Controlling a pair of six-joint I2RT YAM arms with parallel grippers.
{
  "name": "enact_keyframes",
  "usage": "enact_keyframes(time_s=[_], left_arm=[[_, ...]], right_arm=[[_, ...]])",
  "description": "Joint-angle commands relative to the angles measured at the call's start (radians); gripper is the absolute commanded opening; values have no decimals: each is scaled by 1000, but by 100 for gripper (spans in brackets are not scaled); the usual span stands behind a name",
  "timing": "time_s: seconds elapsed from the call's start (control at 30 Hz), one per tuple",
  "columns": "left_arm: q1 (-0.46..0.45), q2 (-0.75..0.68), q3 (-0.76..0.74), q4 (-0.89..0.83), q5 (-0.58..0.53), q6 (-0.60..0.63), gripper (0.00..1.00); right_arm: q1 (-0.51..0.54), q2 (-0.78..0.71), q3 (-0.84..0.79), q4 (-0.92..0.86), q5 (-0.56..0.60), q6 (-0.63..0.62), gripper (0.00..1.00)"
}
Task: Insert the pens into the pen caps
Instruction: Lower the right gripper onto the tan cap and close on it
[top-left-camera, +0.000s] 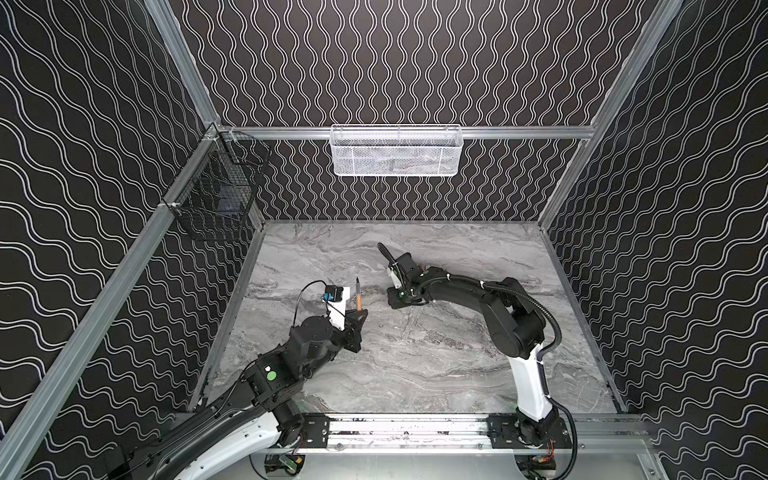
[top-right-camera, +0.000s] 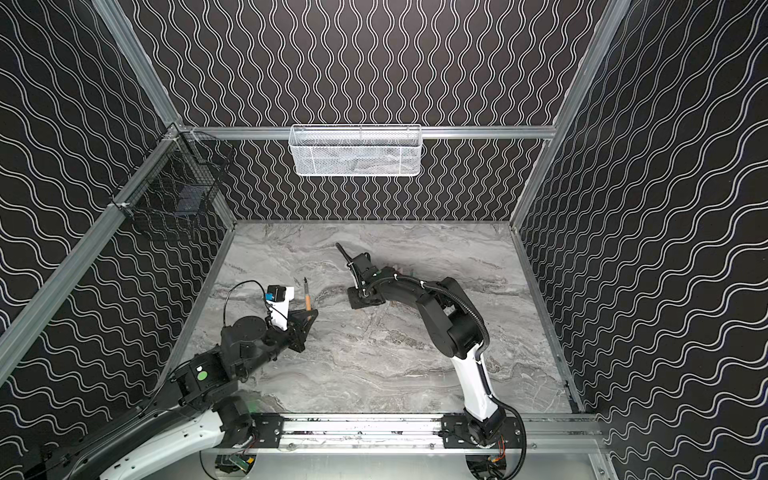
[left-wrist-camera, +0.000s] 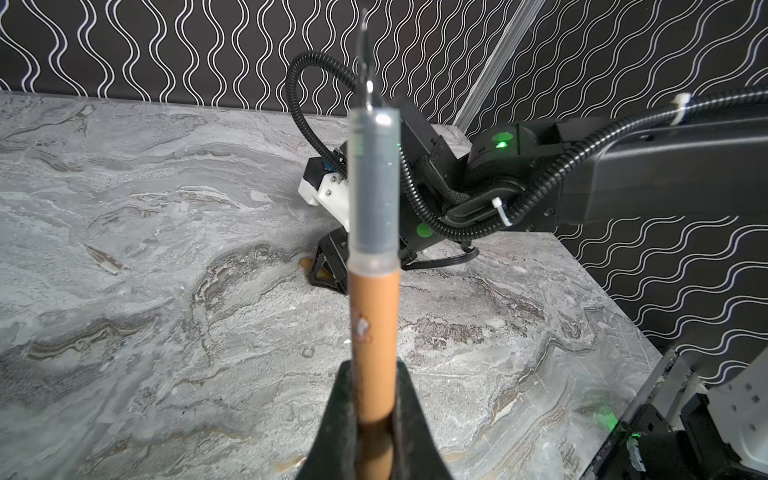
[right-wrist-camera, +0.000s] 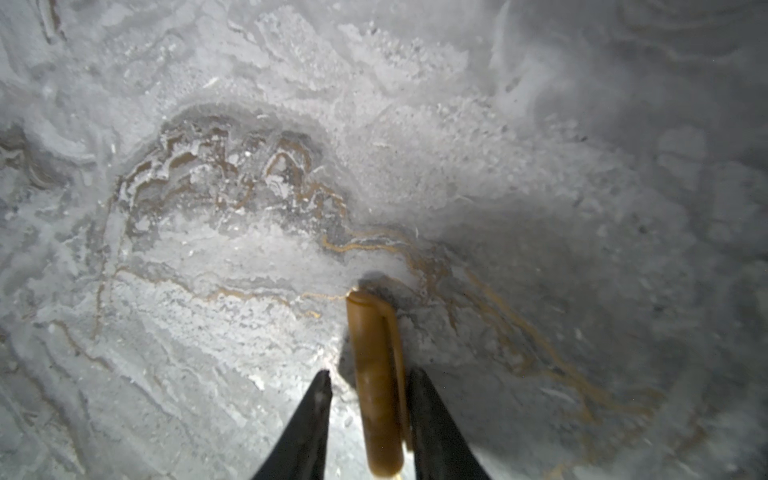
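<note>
Nearest the arm bases, the left tool (left-wrist-camera: 374, 370) is clenched on a tan-orange pen (left-wrist-camera: 374, 316), gripping the lower barrel. The clear grip section and dark tip stick out beyond the jaws, clear of the grey marbled worktop (top-left-camera: 415, 353). Further in and to the right, the right tool (right-wrist-camera: 370, 373) is down at the surface, its jaws released and straddling a tan-orange cap (right-wrist-camera: 372, 332) that lies flat on the worktop. One finger sits right against the cap, and the other shows a sliver of daylight. Pen and cap are well apart. At the back, a white basket (top-left-camera: 395, 151) hangs on the rail, and a black basket (top-left-camera: 216, 187) sits in the left corner.
</note>
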Motion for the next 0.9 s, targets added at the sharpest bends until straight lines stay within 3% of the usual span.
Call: enact_keyframes(time_s=[0.0,0.5,0.87], left_arm=[[2,9,8,41,17,11,0],[2,12,19,39,26,13,0],[2,22,27,35,23,16,0]], right_arm=[[-4,-40,-8,-2,-21,-16,35],[-41,-2,19,-11,-57,-38,28],[-40,36,30,-21,-13,-48,25]])
